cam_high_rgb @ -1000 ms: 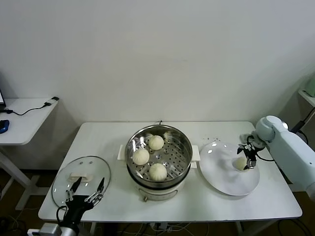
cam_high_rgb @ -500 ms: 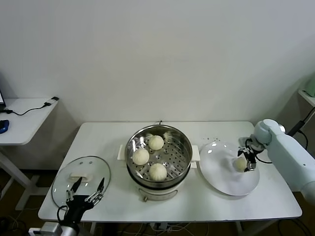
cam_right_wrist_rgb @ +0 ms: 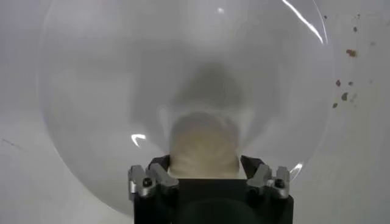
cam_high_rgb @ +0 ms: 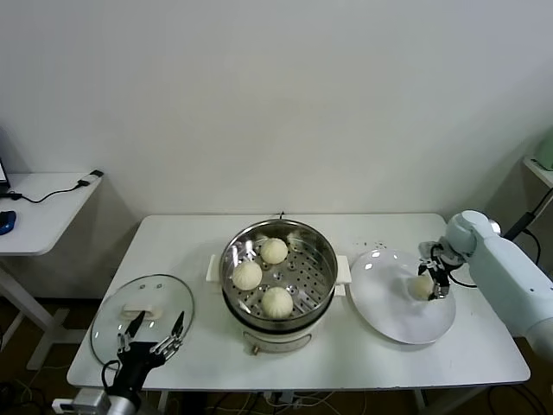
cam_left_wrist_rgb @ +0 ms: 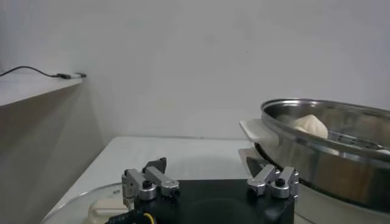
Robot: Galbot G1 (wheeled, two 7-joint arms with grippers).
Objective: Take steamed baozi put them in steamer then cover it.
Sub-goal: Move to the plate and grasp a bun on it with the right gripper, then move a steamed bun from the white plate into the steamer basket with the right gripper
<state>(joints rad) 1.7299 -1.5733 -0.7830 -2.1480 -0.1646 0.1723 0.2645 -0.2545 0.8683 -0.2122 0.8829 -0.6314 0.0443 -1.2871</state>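
Four buns are in sight. Three of them (cam_high_rgb: 274,251) (cam_high_rgb: 247,275) (cam_high_rgb: 277,302) lie on the perforated tray inside the steamer (cam_high_rgb: 246,239), which stands in the middle of the white surface (cam_high_rgb: 181,242). The fourth bun (cam_high_rgb: 421,287) sits on the one white plate (cam_high_rgb: 389,320), to the robot's right of the steamer. There is one glass lid (cam_high_rgb: 173,298) with a white handle, lying flat on the surface at the steamer's left, apart from it.

The right gripper (cam_high_rgb: 434,278) is down at the plate with its fingers on either side of the fourth bun. They stand partly apart around it, and whether they already press on it cannot be told. The left gripper (cam_high_rgb: 152,333) hangs over the near edge of the lid, its fingers spread wide and holding nothing.

The head view alone shows all four buns, the lid, the plate and both arms at once. The right wrist view shows what the head view cannot: the fourth bun (cam_right_wrist_rgb: 203,146) close up, seated between the two fingers (cam_right_wrist_rgb: 159,176) over the glossy plate (cam_right_wrist_rgb: 91,91), and some dark crumbs (cam_right_wrist_rgb: 344,96) on the surface beside the plate. The left wrist view looks level across the surface: it shows the steamer (cam_left_wrist_rgb: 317,155) from the side with one bun (cam_left_wrist_rgb: 309,126) peeping over its rim, the lid's handle (cam_left_wrist_rgb: 108,210) under the left gripper (cam_left_wrist_rgb: 210,182), and a side desk with a cable (cam_left_wrist_rgb: 36,72).
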